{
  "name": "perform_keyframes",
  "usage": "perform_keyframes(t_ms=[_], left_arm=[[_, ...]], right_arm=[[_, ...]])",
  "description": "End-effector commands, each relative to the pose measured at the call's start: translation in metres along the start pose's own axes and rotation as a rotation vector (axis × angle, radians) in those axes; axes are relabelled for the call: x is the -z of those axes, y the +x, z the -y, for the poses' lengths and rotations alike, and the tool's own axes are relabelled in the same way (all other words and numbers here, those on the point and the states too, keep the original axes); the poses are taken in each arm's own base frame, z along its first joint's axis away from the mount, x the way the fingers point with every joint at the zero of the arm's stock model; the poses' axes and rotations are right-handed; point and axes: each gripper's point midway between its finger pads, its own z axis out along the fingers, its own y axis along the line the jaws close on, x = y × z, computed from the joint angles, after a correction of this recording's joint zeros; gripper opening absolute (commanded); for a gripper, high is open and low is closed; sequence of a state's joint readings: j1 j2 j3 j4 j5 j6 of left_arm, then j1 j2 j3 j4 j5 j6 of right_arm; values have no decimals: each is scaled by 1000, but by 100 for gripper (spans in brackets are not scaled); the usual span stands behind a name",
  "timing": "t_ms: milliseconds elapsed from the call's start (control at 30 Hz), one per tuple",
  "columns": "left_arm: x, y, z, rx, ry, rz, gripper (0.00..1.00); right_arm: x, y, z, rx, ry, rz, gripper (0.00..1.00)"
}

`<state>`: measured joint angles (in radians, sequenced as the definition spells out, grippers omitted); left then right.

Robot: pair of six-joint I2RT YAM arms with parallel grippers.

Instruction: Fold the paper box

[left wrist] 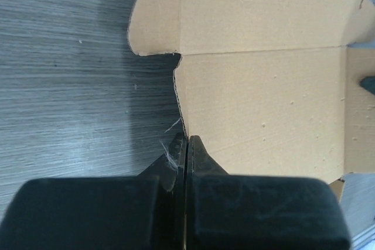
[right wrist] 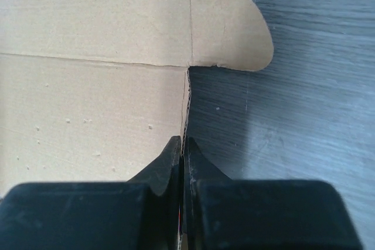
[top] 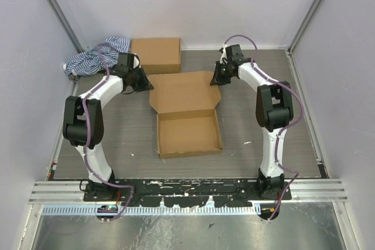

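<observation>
The paper box [top: 188,133] lies in the middle of the table, its shallow tray formed and its lid [top: 184,91] lying open toward the far side. My left gripper [top: 146,85] is shut on the lid's left side edge. In the left wrist view the gripper [left wrist: 186,140] pinches the cardboard [left wrist: 258,103], with a rounded ear flap [left wrist: 155,21] beyond. My right gripper [top: 215,79] is shut on the lid's right side edge. In the right wrist view the gripper [right wrist: 183,140] clamps the corrugated edge of the cardboard [right wrist: 94,109], with a rounded ear flap [right wrist: 231,27] beyond.
A second compact brown box [top: 156,54] stands at the back, just behind the lid. A blue-and-white striped cloth [top: 96,57] lies at the back left. White walls enclose the table on three sides.
</observation>
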<state>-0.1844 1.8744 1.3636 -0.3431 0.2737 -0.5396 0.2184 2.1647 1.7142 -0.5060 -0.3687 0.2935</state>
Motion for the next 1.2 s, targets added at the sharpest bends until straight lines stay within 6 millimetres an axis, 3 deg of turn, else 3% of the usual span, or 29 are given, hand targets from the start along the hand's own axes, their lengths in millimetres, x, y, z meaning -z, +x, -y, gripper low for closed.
perform_keyframes(t_ms=[0,200,400,533,667,733,900,1067,1167], left_arm=[[26,-15,22,-107,28,98,0],[53,-25,38,-152,82,223,0],[97,-28,63,-236,143,390,0],[118,-19,81,-320,163,475,0],[127,-6,84,-374,158,526,1],[124,1,78,-385,141,528,4],[142,9,71,-389,134,569,16],[158,15,69,-390,138,590,30],[178,13,69,-381,136,633,41]], right_arm=[[54,-40,-23,108,54,204,3],[86,-53,-34,115,66,371,1],[111,-54,-47,137,97,558,1],[134,-52,-65,164,129,715,1],[149,-46,-75,169,183,834,1],[161,-44,-79,163,224,906,1],[186,-28,-86,153,268,1052,1],[214,-17,-90,111,209,1186,1],[229,-10,-91,98,157,1245,1]])
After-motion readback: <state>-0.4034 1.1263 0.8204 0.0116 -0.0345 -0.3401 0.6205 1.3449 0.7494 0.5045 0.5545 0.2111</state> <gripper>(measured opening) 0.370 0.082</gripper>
